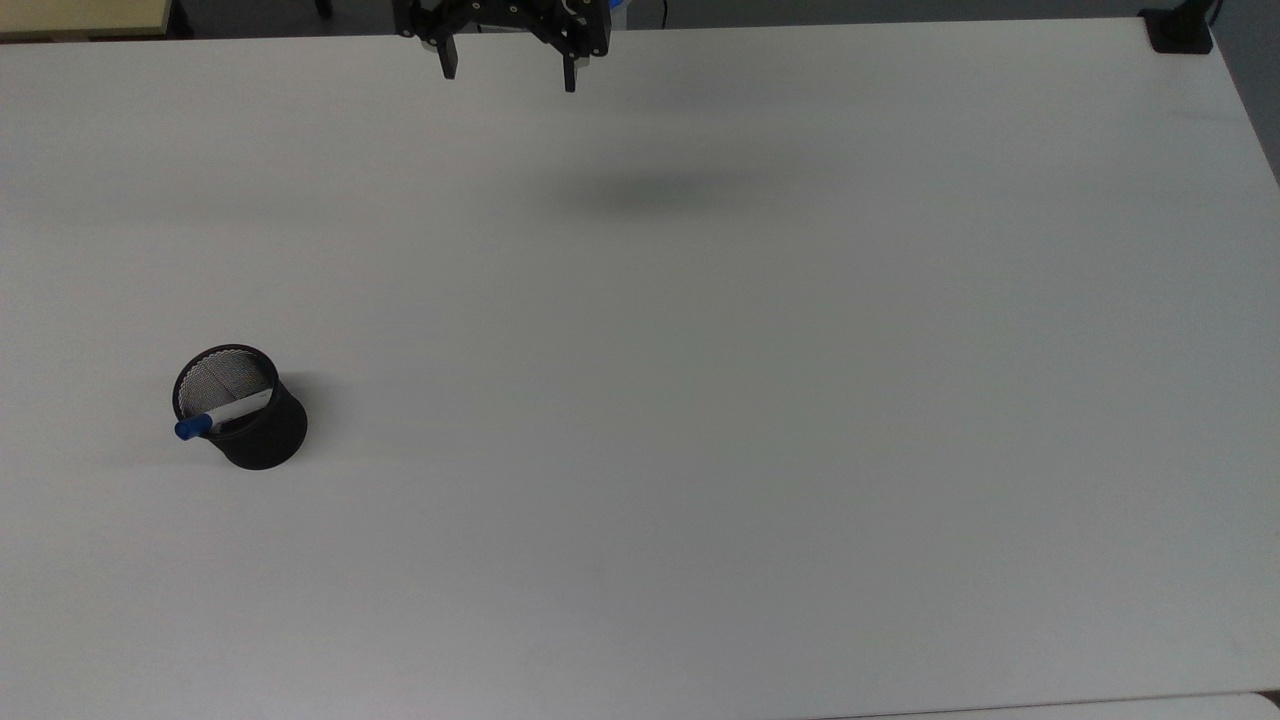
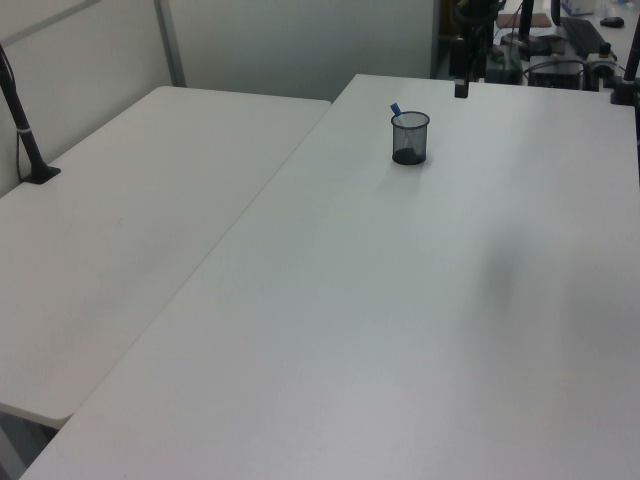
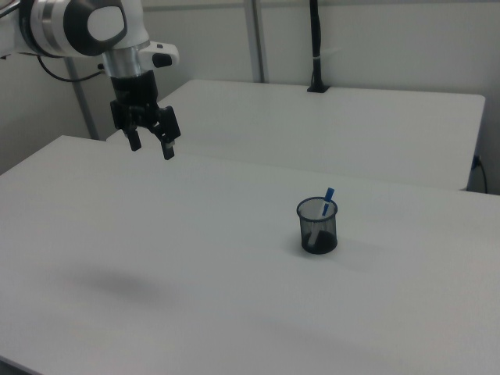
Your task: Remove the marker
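The marker [image 1: 215, 416] is a white pen with a blue cap that stands tilted inside a black mesh cup [image 1: 252, 425] at the top view's lower left. Its blue cap pokes over the cup's rim. In the right view the marker [image 3: 327, 198] leans toward the right view's right out of the cup [image 3: 317, 230]; in the left view the cup [image 2: 409, 137] stands far back with the marker's blue tip [image 2: 395, 108] above it. My gripper [image 1: 508, 72] hangs open and empty high above the table's far edge, well away from the cup. The right view shows my gripper [image 3: 151, 145] at the upper left.
The white table [image 1: 700, 400] spreads wide around the cup. A second white table [image 2: 120, 210] adjoins it on the left view's left. A black clamp post [image 1: 1180, 30] sits at the top view's far right corner; another post [image 2: 25, 130] stands on the neighbouring table.
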